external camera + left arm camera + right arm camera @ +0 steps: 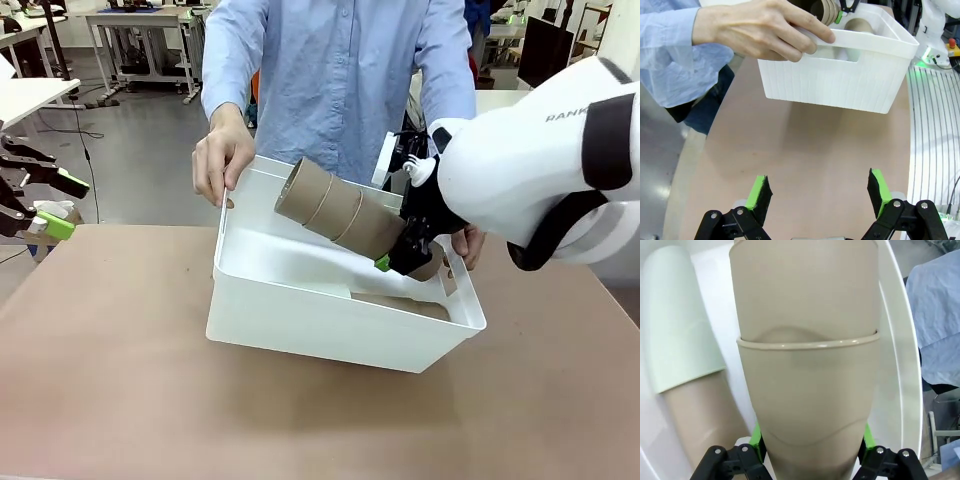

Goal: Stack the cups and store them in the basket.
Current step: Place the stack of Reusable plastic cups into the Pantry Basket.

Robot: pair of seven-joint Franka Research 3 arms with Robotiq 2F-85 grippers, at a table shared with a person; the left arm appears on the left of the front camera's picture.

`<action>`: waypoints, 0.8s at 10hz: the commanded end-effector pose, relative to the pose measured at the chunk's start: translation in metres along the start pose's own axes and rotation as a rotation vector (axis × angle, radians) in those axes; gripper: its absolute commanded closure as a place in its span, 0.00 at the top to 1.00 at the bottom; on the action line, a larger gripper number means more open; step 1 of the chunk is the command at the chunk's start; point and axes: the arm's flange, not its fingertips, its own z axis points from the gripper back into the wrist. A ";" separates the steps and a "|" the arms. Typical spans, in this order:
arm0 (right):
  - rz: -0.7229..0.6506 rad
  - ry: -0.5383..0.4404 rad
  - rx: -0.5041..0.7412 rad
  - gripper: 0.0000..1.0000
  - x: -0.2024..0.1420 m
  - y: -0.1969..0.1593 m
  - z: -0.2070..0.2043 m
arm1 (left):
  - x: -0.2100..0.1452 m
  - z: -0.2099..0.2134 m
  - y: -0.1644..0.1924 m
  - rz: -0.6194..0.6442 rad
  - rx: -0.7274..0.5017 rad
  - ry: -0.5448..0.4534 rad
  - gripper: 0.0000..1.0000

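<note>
My right gripper is shut on a nested stack of tan cups, which slants with its open end up and to the left, over the white basket. Up close, the stack sits between the green pads of the right gripper. Beside it in the basket lies a mint green cup nested with a tan cup. The person holds the basket tilted toward me. My left gripper hangs open at the table's far left, its jaws wide and empty.
The person's hands grip the basket rim, one at its left corner and one behind its right side. In the left wrist view that hand rests on the basket. Bare brown table lies in front.
</note>
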 end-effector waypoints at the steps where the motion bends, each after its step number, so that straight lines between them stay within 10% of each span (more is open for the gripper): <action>1: -0.023 -0.104 -0.009 0.85 0.000 -0.002 0.005 | 0.002 0.000 -0.001 0.008 0.005 -0.006 1.00; 8: 0.065 0.002 -0.008 0.85 0.021 -0.016 -0.018 | 0.002 0.000 -0.001 0.008 0.005 -0.006 1.00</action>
